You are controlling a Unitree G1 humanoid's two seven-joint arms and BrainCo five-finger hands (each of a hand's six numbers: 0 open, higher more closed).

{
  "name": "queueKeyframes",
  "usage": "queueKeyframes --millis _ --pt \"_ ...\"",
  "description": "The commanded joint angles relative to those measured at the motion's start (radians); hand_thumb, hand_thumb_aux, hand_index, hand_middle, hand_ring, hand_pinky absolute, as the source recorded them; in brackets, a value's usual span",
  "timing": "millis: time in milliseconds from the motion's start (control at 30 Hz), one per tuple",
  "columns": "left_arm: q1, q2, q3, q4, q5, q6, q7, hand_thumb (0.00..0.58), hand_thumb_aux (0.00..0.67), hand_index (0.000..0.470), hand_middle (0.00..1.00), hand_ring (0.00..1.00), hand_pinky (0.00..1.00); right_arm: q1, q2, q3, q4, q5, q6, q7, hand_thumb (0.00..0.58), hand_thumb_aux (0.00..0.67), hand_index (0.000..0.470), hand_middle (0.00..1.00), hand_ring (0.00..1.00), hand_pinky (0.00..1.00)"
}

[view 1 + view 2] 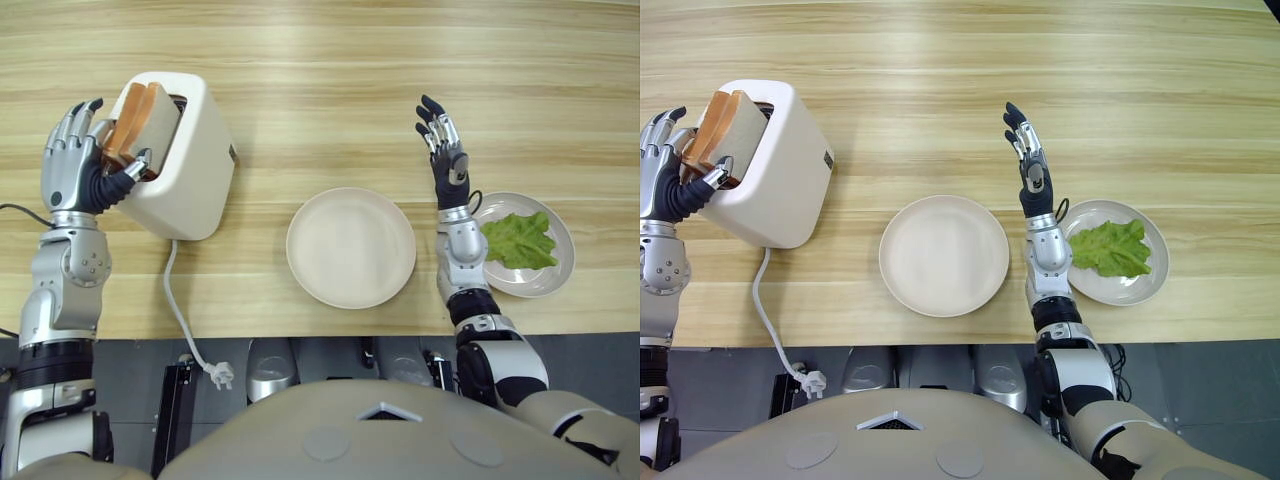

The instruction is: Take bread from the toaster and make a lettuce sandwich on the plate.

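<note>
I see my left robot hand [75,160] open around bread [140,115] sticking out of the toaster [195,170], right robot hand [445,150] spread over the tabletop [400,60], between plate [350,247] and dish [562,268] of lettuce [520,240]

Left of the round cream plate [350,248] stands a white toaster [195,170], seemingly two browned bread slices [137,115] protruding; green lettuce [518,240] lies right.

You're most likely looking at a test bench staged as a kitchen: a wood-grain table [400,60] carries a toaster [190,170] whose cord [175,300] hangs unplugged over the edge above a grey floor [1210,380], plus a plate [350,247] and a dish [555,285] of lettuce [520,240].
</note>
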Motion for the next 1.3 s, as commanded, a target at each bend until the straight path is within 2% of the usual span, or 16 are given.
queueKeyframes --millis 33,167,200,233,267,300,333,367,400,433,700,1200,1233,1267,1300 --pt "0.002 0.005 0.009 -0.014 -0.027 0.01 -0.009 0.417 0.315 0.216 0.0 0.0 0.0 0.0 -0.004 0.005 0.008 -0.009 0.007 -0.002 0.0 0.0 0.0 0.0 0.0 0.0" --pt "0.004 -0.003 0.003 -0.019 -0.045 0.01 -0.016 0.443 0.344 0.236 0.0 0.0 0.0 -0.001 -0.004 0.005 0.009 -0.013 0.007 -0.004 0.0 0.0 0.0 0.0 0.0 0.0" --pt "0.003 -0.004 0.003 -0.018 -0.051 0.009 -0.018 0.438 0.339 0.233 0.0 0.0 0.0 0.0 -0.004 0.005 0.009 -0.013 0.007 -0.005 0.0 0.0 0.0 0.0 0.0 0.0" --pt "0.003 -0.006 0.005 -0.018 -0.059 0.008 -0.019 0.405 0.302 0.207 0.0 0.0 0.0 0.0 -0.004 0.005 0.009 -0.015 0.006 -0.006 0.0 0.0 0.0 0.0 0.0 0.0" --pt "0.006 -0.005 0.011 -0.021 -0.066 0.009 -0.019 0.271 0.181 0.124 0.0 0.0 0.0 0.0 -0.003 0.005 0.009 -0.015 0.006 -0.006 0.0 0.0 0.0 0.0 0.0 0.0" --pt "0.008 -0.005 0.014 -0.023 -0.071 0.011 -0.019 0.187 0.118 0.081 0.0 0.0 0.0 -0.001 -0.003 0.005 0.01 -0.015 0.007 -0.007 0.0 0.0 0.0 0.0 0.0 0.0" --pt "0.009 -0.005 0.019 -0.023 -0.08 0.011 -0.019 0.187 0.118 0.081 0.0 0.0 0.0 -0.001 -0.003 0.006 0.01 -0.016 0.007 -0.007 0.0 0.0 0.0 0.0 0.0 0.0" --pt "0.01 -0.006 0.025 -0.021 -0.089 0.01 -0.019 0.04 0.024 0.016 0.0 0.0 0.0 -0.001 -0.003 0.006 0.01 -0.017 0.007 -0.007 0.0 0.0 0.0 0.0 0.0 0.0" --pt "0.011 -0.005 0.029 -0.02 -0.093 0.01 -0.018 0.04 0.024 0.016 0.0 0.0 0.0 -0.002 -0.004 0.005 0.011 -0.017 0.007 -0.008 0.0 0.0 0.0 0.0 0.0 0.0" --pt "0.012 -0.004 0.034 -0.018 -0.099 0.008 -0.016 0.0 0.0 0.0 0.0 0.0 0.0 -0.002 -0.003 0.005 0.012 -0.018 0.007 -0.008 0.0 0.0 0.0 0.0 0.0 0.0" --pt "0.025 -0.001 0.09 0.0 -0.173 -0.017 -0.008 0.0 0.0 0.0 0.0 0.0 0.0 -0.005 -0.004 0.005 0.018 -0.02 0.007 -0.008 0.0 0.0 0.0 0.0 0.0 0.0" --pt "0.028 0.033 0.065 0.112 -0.123 0.0 -0.002 0.0 0.0 0.0 0.0 0.0 0.0 -0.006 -0.004 0.007 0.02 -0.022 0.006 -0.011 0.0 0.0 0.0 0.0 0.0 0.0" --pt "0.028 0.034 0.063 0.114 -0.121 0.001 -0.002 0.357 0.255 0.175 0.0 0.0 0.0 -0.006 -0.004 0.007 0.02 -0.022 0.005 -0.012 0.0 0.0 0.0 0.0 0.0 0.0" --pt "0.028 0.036 0.061 0.116 -0.118 0.002 -0.001 0.47 0.378 0.26 0.0 0.0 0.0 -0.006 -0.004 0.007 0.019 -0.022 0.005 -0.012 0.0 0.0 0.0 0.0 0.0 0.0" --pt "0.028 0.036 0.056 0.119 -0.117 0.0 -0.003 0.47 0.378 0.26 0.0 0.0 0.0 -0.005 -0.004 0.007 0.019 -0.022 0.005 -0.012 0.0 0.0 0.0 0.0 0.0 0.0"
